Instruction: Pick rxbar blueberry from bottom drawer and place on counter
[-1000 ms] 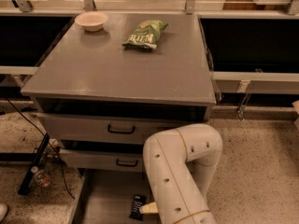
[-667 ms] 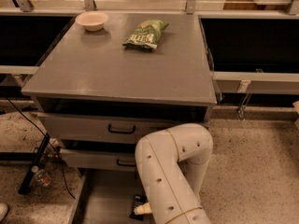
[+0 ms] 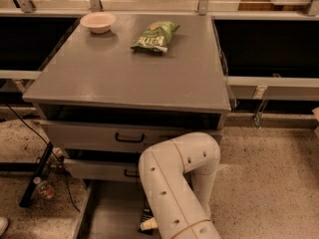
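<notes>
The bottom drawer (image 3: pixel 107 210) is pulled out at the lower edge of the camera view, and its grey floor shows left of my arm. My white arm bends down into it, hiding most of the gripper (image 3: pixel 147 225), which sits low over the drawer floor. Only a small dark piece of the rxbar blueberry (image 3: pixel 146 214) shows, right at the gripper beside the arm's left edge. It is not gripped. Above the drawers lies the broad grey counter (image 3: pixel 124 73).
A green chip bag (image 3: pixel 155 35) and a pale bowl (image 3: pixel 97 21) rest at the back of the counter. Two upper drawers with black handles (image 3: pixel 129 138) stand slightly open. A bottle (image 3: pixel 44 189), a black stand leg and cables lie on the speckled floor at left.
My arm's elbow has swung left and now covers more of the drawer. The dark bar is more hidden than before.
</notes>
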Robot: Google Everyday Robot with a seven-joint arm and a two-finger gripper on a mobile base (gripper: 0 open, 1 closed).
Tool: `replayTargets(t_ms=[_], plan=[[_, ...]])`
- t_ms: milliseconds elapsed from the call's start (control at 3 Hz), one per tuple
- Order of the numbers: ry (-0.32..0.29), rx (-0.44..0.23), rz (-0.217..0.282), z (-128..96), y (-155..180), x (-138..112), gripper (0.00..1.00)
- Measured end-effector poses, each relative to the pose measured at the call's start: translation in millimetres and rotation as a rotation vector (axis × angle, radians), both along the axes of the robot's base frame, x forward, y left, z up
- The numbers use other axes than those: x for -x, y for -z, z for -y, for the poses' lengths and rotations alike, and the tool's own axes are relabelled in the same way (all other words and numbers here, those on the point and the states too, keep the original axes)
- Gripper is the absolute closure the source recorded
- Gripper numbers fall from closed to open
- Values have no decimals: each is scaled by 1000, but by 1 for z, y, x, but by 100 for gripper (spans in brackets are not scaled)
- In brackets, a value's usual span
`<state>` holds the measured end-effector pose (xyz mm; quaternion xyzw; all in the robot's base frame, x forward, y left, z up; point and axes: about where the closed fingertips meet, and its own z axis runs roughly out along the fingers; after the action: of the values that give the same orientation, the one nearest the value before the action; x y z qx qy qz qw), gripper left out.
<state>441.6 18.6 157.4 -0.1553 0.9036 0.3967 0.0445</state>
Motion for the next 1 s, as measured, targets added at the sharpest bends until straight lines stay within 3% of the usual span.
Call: replayTargets(t_ms=[333,1000], plan=[[0,0,0,0,0,0,0],[17,-36,112,10,-9,19,0]])
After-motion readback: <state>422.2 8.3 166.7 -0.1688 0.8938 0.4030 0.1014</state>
